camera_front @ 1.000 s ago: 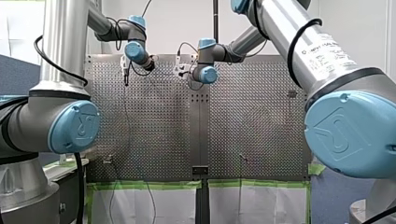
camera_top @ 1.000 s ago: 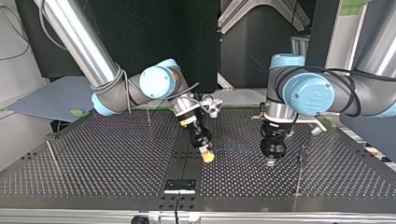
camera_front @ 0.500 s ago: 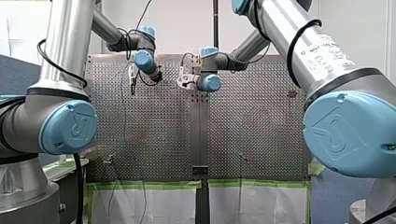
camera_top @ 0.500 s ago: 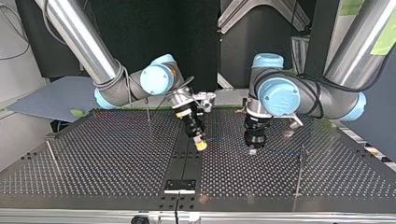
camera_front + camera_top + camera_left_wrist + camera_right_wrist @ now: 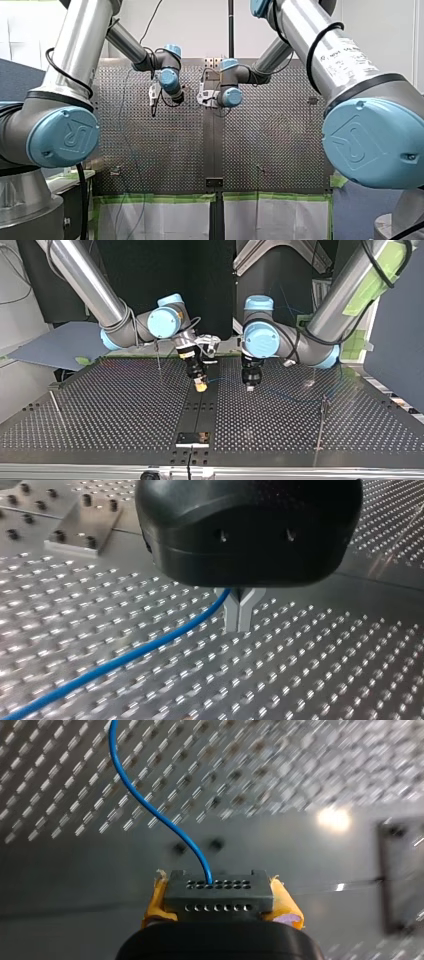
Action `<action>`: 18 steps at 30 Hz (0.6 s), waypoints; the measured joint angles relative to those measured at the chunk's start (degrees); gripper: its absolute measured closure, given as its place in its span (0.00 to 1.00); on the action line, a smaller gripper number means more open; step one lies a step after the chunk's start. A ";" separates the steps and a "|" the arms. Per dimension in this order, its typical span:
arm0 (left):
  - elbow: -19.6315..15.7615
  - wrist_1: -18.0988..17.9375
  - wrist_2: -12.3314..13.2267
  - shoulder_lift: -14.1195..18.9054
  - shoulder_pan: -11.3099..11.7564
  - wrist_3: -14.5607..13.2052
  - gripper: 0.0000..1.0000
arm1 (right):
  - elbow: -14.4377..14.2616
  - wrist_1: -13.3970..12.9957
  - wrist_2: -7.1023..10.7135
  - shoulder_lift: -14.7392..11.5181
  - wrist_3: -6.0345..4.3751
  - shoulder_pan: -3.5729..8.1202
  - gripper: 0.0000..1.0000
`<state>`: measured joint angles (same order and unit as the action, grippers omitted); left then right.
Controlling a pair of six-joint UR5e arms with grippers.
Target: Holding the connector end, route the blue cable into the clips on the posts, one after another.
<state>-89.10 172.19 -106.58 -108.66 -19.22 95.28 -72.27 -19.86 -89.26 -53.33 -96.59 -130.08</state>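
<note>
In the right wrist view my right gripper (image 5: 218,906) is shut, its yellow pads (image 5: 284,901) clamping a grey connector (image 5: 218,892). The blue cable (image 5: 150,806) rises out of the connector and curves away over the perforated plate. My left gripper (image 5: 239,611) is shut on the blue cable (image 5: 145,650), which trails off beside its metal fingers just above the plate. In the top view my right gripper (image 5: 201,386) and my left gripper (image 5: 249,386) hang side by side near the table's middle. A thin post (image 5: 322,416) stands at the top view's right, another post (image 5: 159,357) behind my right gripper.
A third post (image 5: 55,406) leans at the top view's left. A black bracket (image 5: 192,438) sits on the centre seam near that view's front edge. A bolted metal plate (image 5: 85,525) lies beyond my left gripper. Green tape (image 5: 160,198) lines the table edge.
Both arms have carried the cable and the connector away from the top view's camera and to that view's left. In the front view both grippers moved right and lower. Both grips are unchanged.
</note>
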 joint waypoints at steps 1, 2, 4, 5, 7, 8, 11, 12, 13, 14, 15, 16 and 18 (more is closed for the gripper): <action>0.00 -0.45 -0.49 -0.42 -0.49 0.31 1.00 | -0.52 0.00 -0.36 0.00 0.05 0.14 1.00; 0.00 -1.07 -1.11 -0.83 -1.12 0.67 1.00 | -1.06 -0.01 -0.64 0.01 0.17 0.27 1.00; 0.00 -2.06 -2.12 -1.15 -2.13 0.97 1.00 | -2.30 0.00 -1.14 0.06 0.66 0.60 1.00; 0.00 -2.61 -2.82 -1.28 -2.82 1.07 1.00 | -2.84 0.00 -1.33 0.07 0.91 0.75 1.00; 0.00 -3.20 -3.77 -1.42 -3.78 1.10 1.00 | -4.02 -0.03 -1.81 0.08 1.43 1.02 1.00; -0.03 -3.44 -4.41 -1.48 -4.41 1.07 1.00 | -4.53 -0.05 -2.01 0.09 1.59 1.12 1.00; -0.33 -3.87 -5.77 -1.59 -6.05 0.89 1.00 | -6.20 -0.10 -2.72 0.15 1.96 1.44 1.00; -0.56 -4.10 -6.01 -1.62 -6.52 0.82 1.00 | -6.85 -0.12 -2.99 0.19 2.10 1.58 1.00; -0.84 -4.38 -6.17 -1.63 -6.92 0.76 1.00 | -7.30 -0.16 -3.15 0.21 2.21 1.68 1.00; -1.30 -4.72 -6.32 -1.63 -7.32 0.69 1.00 | -7.74 -0.18 -3.30 0.23 2.32 1.78 1.00; -1.66 -4.97 -6.39 -1.62 -7.54 0.64 1.00 | -8.28 -0.20 -3.44 0.24 2.48 1.90 1.00; -2.06 -5.21 -6.42 -1.62 -7.71 0.59 1.00 | -8.63 -0.20 -3.55 0.25 2.64 1.99 1.00; -2.94 -5.89 -6.45 -1.84 -8.02 0.36 1.00 | -9.20 -0.16 -3.81 0.26 2.99 2.13 1.00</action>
<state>-92.03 166.30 -113.04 -110.51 -27.24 95.64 -81.48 -20.02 -93.07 -53.07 -93.60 -127.95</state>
